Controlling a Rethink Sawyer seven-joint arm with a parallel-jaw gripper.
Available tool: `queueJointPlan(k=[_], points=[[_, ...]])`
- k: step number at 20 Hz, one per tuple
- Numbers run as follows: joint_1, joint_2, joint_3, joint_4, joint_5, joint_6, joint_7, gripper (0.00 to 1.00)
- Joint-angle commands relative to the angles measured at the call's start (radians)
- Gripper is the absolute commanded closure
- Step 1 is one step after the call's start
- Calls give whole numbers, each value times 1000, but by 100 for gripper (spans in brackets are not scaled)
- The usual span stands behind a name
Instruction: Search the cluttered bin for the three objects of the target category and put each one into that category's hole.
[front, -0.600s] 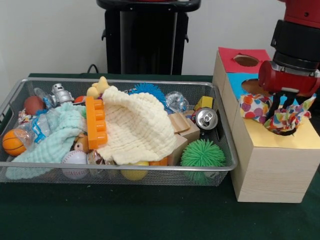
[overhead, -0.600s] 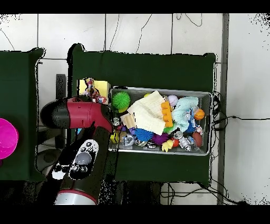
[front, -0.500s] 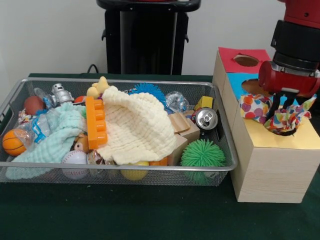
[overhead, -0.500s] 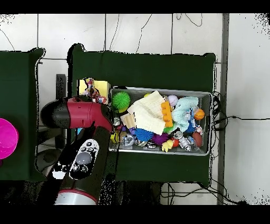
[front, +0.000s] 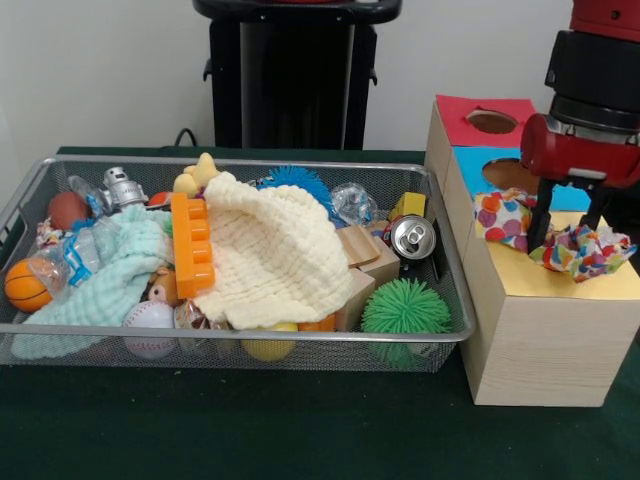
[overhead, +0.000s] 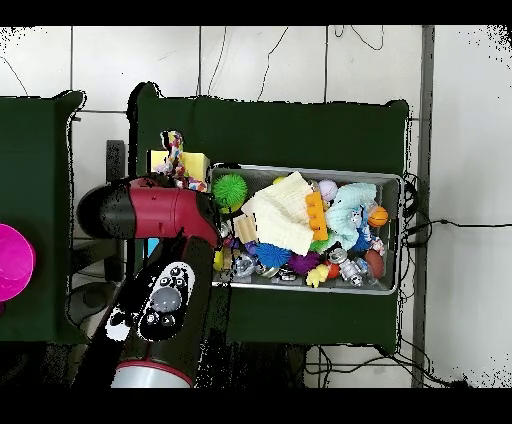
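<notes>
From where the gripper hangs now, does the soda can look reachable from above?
Probably yes. The soda can lies on its side at the bin's end nearest the box, nothing over its top. The gripper is open over the spotted cloth, just beside it.

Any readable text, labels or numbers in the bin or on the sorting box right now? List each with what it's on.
None can be read in either view.
Soda can: only its top faces the camera; no brand shows.
Crumpled plastic bottle: blue label, print too blurred to read.
Wooden box: coloured panels only, no lettering.
Arm's panel in the overhead view: buttons only, markings too small to read.
</notes>
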Motion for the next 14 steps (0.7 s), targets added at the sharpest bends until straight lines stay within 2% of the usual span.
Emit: queueJointPlan(k=[1, 5, 12, 14], points=[[-30, 7, 125, 17, -12, 86, 107, 0], [-51, 4, 138, 13, -10, 109, 96, 0], [-60, -40, 133, 1, -10, 222, 91, 0], [-19, -53, 121, -14, -4, 275, 130, 0]])
